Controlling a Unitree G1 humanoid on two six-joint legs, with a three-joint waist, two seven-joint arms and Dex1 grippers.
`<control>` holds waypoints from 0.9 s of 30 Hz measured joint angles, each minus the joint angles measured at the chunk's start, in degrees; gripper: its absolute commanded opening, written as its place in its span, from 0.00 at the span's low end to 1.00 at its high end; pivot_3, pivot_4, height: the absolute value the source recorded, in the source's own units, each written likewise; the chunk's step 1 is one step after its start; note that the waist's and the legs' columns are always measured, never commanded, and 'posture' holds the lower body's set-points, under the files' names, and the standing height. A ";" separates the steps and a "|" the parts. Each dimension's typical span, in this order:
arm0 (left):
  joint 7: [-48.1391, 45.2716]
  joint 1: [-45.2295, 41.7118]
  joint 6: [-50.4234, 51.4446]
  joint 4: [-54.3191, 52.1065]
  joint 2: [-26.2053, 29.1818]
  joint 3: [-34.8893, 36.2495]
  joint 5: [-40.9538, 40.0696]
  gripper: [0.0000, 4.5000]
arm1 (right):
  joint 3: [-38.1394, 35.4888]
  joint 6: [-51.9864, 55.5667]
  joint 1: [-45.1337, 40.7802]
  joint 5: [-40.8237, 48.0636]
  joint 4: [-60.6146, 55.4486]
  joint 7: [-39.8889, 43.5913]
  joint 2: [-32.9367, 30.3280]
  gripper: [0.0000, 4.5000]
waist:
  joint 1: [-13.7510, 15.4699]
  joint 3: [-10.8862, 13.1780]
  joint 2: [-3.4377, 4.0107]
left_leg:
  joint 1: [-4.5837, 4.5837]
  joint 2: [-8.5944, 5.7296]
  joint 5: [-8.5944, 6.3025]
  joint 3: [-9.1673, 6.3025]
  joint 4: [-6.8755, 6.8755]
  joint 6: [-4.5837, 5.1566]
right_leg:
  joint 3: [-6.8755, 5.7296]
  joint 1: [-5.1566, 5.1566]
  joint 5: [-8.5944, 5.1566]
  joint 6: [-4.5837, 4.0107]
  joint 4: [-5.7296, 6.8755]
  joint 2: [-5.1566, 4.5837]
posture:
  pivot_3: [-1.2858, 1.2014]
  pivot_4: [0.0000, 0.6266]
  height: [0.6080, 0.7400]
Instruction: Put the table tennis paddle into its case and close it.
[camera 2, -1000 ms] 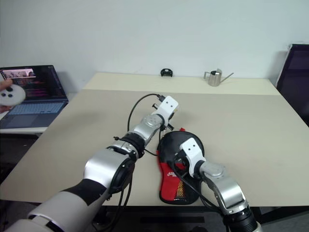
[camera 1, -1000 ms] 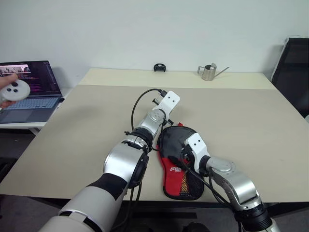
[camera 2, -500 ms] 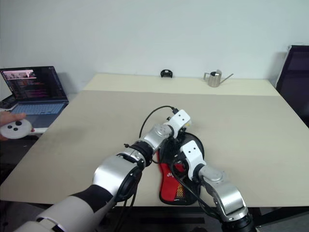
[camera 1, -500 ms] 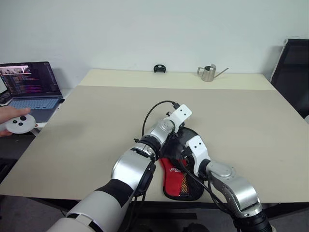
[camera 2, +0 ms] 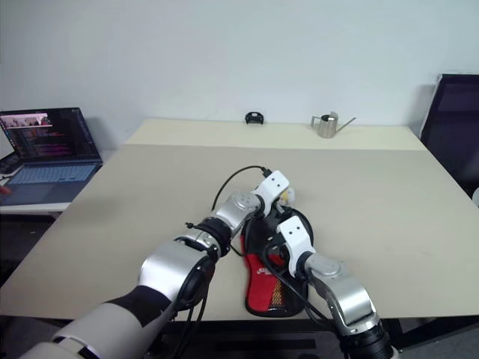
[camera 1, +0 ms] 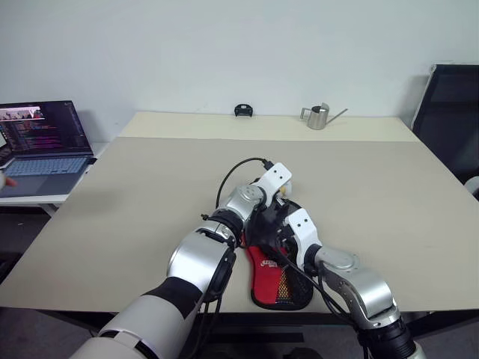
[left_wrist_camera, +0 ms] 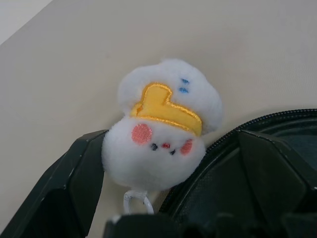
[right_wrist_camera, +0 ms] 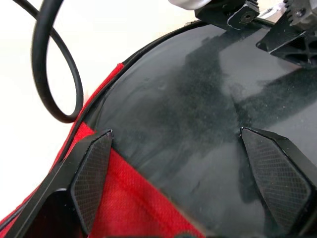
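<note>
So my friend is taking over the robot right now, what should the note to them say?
Left claw: open, at the far rim of the case, a white plush charm between its fingers.
Right claw: open, over the case's black top, holding nothing.
Case lies flat near the table's front edge. The paddle can't be seen, likely inside.
Whether the zip is fully shut can't be told; check it.

Case is laid on the bench, near its front edge. A plush charm is seen at the case's far end, between the left tool's fingers. Watering can and a small object are set along the far edge; laptop is placed off to the left.
</note>
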 measured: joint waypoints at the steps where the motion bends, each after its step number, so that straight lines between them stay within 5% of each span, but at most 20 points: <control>1: -0.76 -0.10 -0.16 0.00 0.31 0.20 -0.16 0.98 | 0.02 -0.36 -0.53 0.01 0.74 0.11 0.00 1.00 | -0.05 0.00 0.00 | 0.00 0.01 0.00 0.00 0.00 0.00 | 0.00 -0.01 0.00 0.00 0.00 0.00 | 0.52 0.24 1.00; 17: -20.84 0.23 -7.43 -4.39 17.16 2.78 -6.46 0.98 | -1.56 -2.48 0.18 1.55 0.65 3.84 -4.47 1.00 | 0.21 0.03 0.03 | -0.24 0.02 -0.01 -0.14 -0.03 0.00 | 0.00 -0.12 0.01 -0.03 -0.16 -0.07 | 0.52 0.24 1.00; 23: -42.77 10.53 -3.81 -16.89 23.53 6.02 -16.23 0.98 | -4.00 -1.53 0.59 5.27 -1.29 8.09 -8.72 1.00 | 0.10 0.10 0.13 | -0.33 0.02 -0.01 -0.17 -0.03 0.01 | 0.07 -0.18 -0.01 -0.06 -0.18 -0.14 | 0.52 0.24 1.00; 27: -50.74 23.00 4.95 -36.85 27.17 5.66 -21.93 0.98 | -5.91 0.00 0.53 8.36 -1.96 11.27 -11.86 1.00 | 0.03 0.22 0.31 | -0.37 0.04 -0.01 -0.23 -0.05 0.01 | 0.09 -0.21 -0.03 -0.10 -0.19 -0.20 | 0.52 0.24 1.00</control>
